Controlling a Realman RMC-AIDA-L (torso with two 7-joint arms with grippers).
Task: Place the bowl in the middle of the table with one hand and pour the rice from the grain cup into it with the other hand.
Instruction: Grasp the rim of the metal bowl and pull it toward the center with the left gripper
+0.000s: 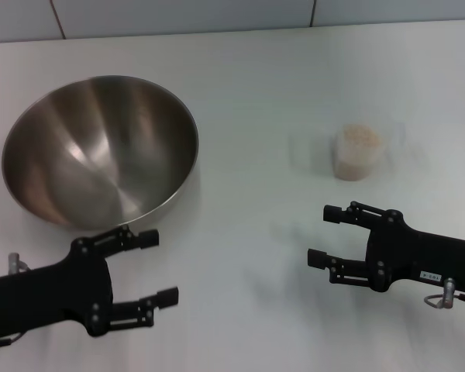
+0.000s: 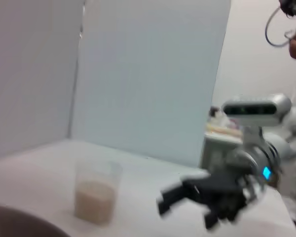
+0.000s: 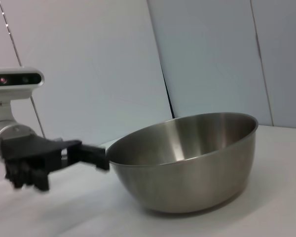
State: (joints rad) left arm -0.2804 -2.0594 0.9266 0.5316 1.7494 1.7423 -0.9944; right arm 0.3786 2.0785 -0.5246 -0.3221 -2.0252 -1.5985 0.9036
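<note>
Bowl (image 1: 101,147) sits at the table's (image 1: 248,101) left side; cup (image 1: 358,152) of rice (image 1: 359,137) right of centre. My left gripper (image 1: 160,267) gapes wide, one finger touching the bowl's rim. My right gripper (image 1: 324,235), open and empty, is near the cup.

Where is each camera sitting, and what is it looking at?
Head view: up on the robot's head, looking down at the table, the bowl, the grain cup and both open grippers, left gripper and right gripper.
Left wrist view: on the left arm, facing across to the grain cup and right gripper.
Right wrist view: on the right arm, facing the bowl and left gripper.
Shared: the bowl shows in all three views.
</note>
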